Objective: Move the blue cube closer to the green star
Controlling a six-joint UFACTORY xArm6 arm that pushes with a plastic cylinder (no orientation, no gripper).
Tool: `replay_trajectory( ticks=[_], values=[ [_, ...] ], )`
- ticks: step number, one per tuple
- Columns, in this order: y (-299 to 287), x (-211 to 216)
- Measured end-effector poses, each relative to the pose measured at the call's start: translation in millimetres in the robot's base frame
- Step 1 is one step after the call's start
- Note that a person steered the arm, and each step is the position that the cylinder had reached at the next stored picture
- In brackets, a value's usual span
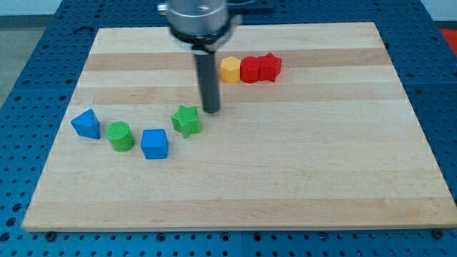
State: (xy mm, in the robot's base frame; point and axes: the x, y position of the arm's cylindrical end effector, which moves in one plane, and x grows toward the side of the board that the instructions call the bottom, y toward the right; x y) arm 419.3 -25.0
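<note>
The blue cube [154, 143] lies at the board's lower left. The green star [186, 121] sits just up and to the right of it, with a small gap between them. My tip [211, 110] rests on the board just right of and slightly above the green star, close to it but apart. The tip is well up and right of the blue cube.
A green cylinder [121, 136] lies left of the blue cube, and a blue triangular block [86, 123] further left. A yellow block [230, 69], a red cylinder [250, 70] and a red star-like block [269, 66] line up near the view's top. The wooden board [321, 171] lies on a blue perforated table.
</note>
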Motion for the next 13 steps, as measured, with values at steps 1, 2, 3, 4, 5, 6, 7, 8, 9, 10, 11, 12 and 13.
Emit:
replay_trajectory(
  ticks=[1, 2, 3, 4, 5, 6, 7, 8, 9, 10, 11, 12, 13],
  values=[
    [55, 1],
    [60, 9],
    [60, 22],
    [56, 51],
    [36, 66],
    [4, 79],
    [-29, 96],
    [-72, 103],
    [-96, 101],
    [-103, 87],
    [-103, 86],
    [-105, 104],
    [-138, 111]
  ],
)
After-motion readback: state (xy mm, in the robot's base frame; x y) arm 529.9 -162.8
